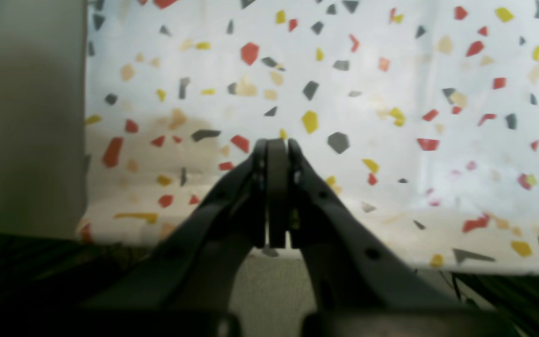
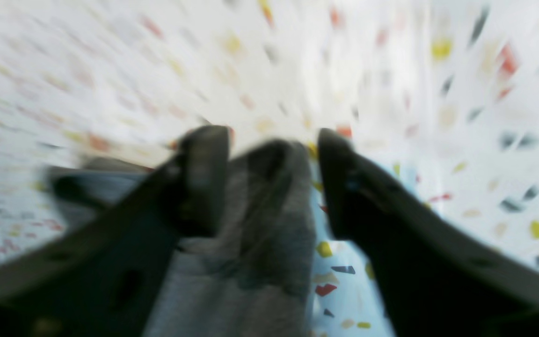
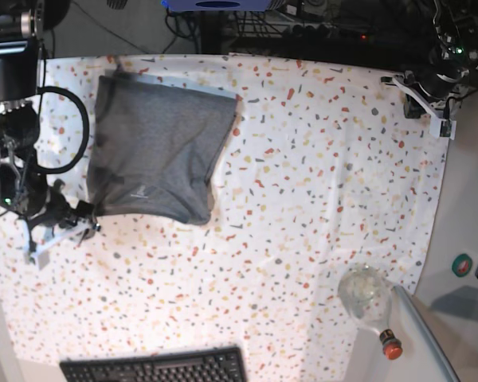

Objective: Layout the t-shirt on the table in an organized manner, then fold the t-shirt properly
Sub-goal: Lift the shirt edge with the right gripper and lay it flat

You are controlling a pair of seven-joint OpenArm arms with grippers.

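Observation:
The grey t-shirt (image 3: 159, 143) lies in a rough folded block at the far left of the speckled table (image 3: 303, 199). My right gripper (image 3: 86, 212) is at the shirt's near left corner. In the blurred right wrist view its jaws stand open (image 2: 274, 140) with a bunch of the grey fabric (image 2: 251, 224) between them, touching the left finger (image 2: 204, 164). My left gripper (image 3: 418, 95) is at the table's far right corner, away from the shirt. In the left wrist view it is shut and empty (image 1: 276, 145) over the table's cloth edge (image 1: 391, 93).
A clear glass flask (image 3: 366, 293) with a red cap (image 3: 390, 346) lies at the near right table edge. A black keyboard (image 3: 155, 368) sits at the near edge. A plain white counter (image 3: 470, 207) runs along the right, with cables and equipment at the back.

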